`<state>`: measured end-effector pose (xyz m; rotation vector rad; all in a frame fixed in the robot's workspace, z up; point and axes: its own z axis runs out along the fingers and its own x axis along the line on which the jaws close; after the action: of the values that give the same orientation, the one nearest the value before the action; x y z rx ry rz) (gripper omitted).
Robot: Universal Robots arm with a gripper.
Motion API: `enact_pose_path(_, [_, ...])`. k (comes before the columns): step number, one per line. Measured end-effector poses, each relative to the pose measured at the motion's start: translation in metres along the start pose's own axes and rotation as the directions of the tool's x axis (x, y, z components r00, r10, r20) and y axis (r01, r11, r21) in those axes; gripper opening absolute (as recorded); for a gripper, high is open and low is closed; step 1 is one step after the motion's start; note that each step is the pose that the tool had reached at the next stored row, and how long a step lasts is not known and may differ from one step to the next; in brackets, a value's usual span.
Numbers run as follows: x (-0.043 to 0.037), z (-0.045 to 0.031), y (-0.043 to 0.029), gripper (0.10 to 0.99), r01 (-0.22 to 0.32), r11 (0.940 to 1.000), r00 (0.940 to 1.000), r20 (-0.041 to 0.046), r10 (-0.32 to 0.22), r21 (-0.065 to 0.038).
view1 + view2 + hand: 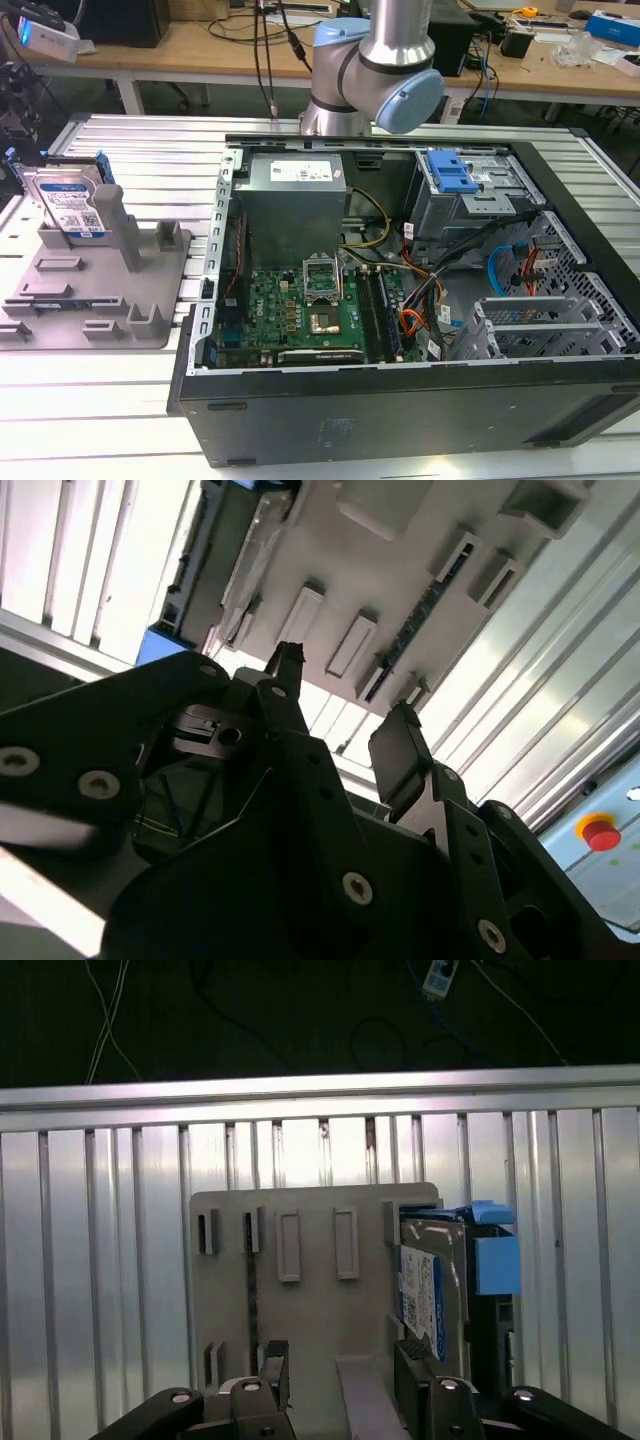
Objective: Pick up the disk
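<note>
The disk (72,205) is a silver hard drive with a white-and-blue label and blue side rails. It stands upright against a post of the grey plastic holder (100,280) at the exterior view's left. In the first wrist view the disk (430,1290) sits at one edge of the holder (300,1290). My gripper (343,1372) hovers above the holder and apart from the disk. It is open, with nothing between its black fingers. In the second wrist view the gripper (343,708) shows the same wide gap in front of the holder (400,570).
An open computer case (560,395) fills the middle and right of the ribbed metal table (150,150), with a blue drive-bay bracket (450,172) inside. The arm's elbow (375,70) rises behind the case. Wooden benches with cables stand at the back.
</note>
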<state>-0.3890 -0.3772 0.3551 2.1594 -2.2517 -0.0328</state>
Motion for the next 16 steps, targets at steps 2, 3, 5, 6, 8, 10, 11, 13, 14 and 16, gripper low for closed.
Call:
enact_pose_path(2, [-0.0112, 0.0, 0.0026, 0.541, 0.002, 1.0, 1.0, -0.0002, -0.002, 0.0])
enact_pose_path(3, [-0.0156, 0.0, 0.0034, 0.541, 0.002, 1.0, 1.0, -0.0002, -0.002, 0.0])
enact_pose_path(5, [-0.0241, 0.0001, 0.0049, 0.541, 0.003, 1.0, 1.0, -0.0001, -0.003, 0.0])
enact_pose_path(6, [-0.0316, 0.0001, 0.0063, 0.541, 0.004, 1.0, 1.0, -0.0002, -0.004, 0.0])
enact_pose_path(8, [-0.0404, 0.0002, 0.008, 0.541, 0.004, 1.0, 1.0, -0.0002, -0.004, 0.0])
enact_pose_path(10, [-0.0478, 0.0004, 0.0102, 0.541, 0.004, 1.0, 1.0, -0.0002, -0.004, 0.0])
enact_pose_path(11, [-0.0536, 0.0006, 0.0125, 0.541, 0.004, 1.0, 1.0, -0.0002, -0.004, 0.001])
enact_pose_path(13, [-0.0592, 0.001, 0.0183, 0.541, 0.004, 1.0, 1.0, -0.0001, -0.004, 0.001])
enact_pose_path(14, [-0.0612, 0.0011, 0.0228, 0.541, 0.004, 1.0, 1.0, -0.0002, -0.004, 0.001])
enact_pose_path(16, [-0.0619, 0.0014, 0.0301, 0.541, 0.005, 1.0, 1.0, -0.0002, -0.005, 0.001])
